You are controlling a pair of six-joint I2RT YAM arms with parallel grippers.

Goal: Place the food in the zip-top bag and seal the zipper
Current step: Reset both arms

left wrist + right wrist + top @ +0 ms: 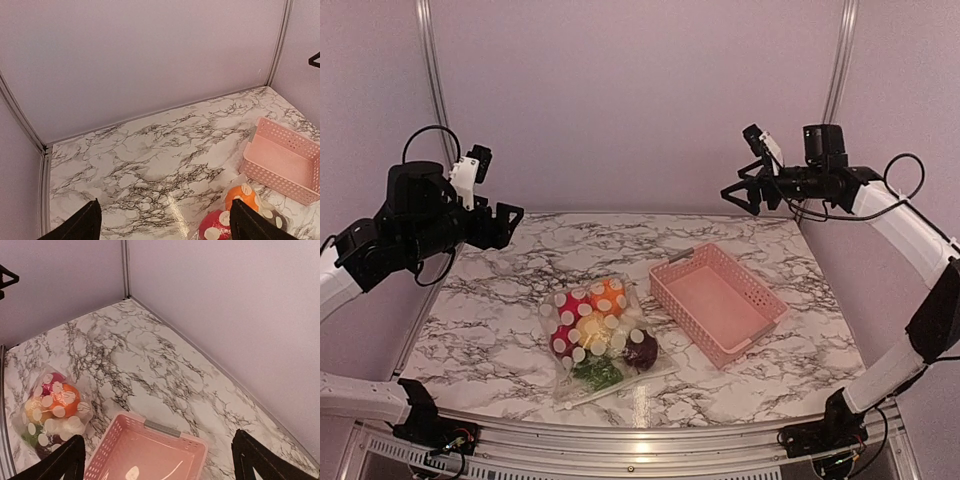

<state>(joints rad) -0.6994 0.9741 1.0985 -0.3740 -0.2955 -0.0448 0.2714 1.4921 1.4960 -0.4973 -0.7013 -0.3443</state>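
Note:
The zip-top bag (603, 335), clear with white polka dots, lies flat on the marble table at centre front. The food is inside it: red (570, 303), orange (609, 294), peach, dark purple (640, 350), white and green leafy (597, 373) pieces. The bag also shows in the left wrist view (235, 212) and in the right wrist view (52, 412). I cannot make out the zipper strip. My left gripper (505, 225) is open, raised high above the table's left rear. My right gripper (745, 195) is open, raised high above the right rear. Both hold nothing.
An empty pink slotted basket (718, 300) sits right of the bag, also in the left wrist view (282, 160) and in the right wrist view (150, 455). Walls close in the table on the back and sides. A metal rail runs along the front edge.

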